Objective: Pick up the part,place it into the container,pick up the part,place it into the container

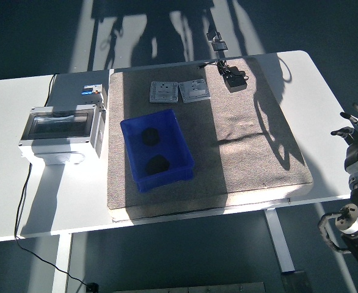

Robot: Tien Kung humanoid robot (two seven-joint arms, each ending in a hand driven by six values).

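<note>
Fingers (pixel 348 130) of the right hand (pixel 357 143) show spread and empty at the right edge of the frame, over the right end of the white tabletop (pixel 8 152) and well apart from anything on it. No left hand shows. Moving inward, a grey mat (pixel 252 140) covers the middle of the tabletop, bare across the near part of its right half. Left of centre on the mat sits the blue container (pixel 130 131), and inside it lie two dark parts, one (pixel 149 136) toward its far end and one (pixel 157 164) toward its near end. Beyond the container, two grey switch plates (pixel 179 91) lie side by side, with a black adapter (pixel 234 79) further right. A grey electrical box (pixel 60 131) stands at the frame's left. With both parts in the container and the hand empty, the task looks complete; nothing seems left to move.
</note>
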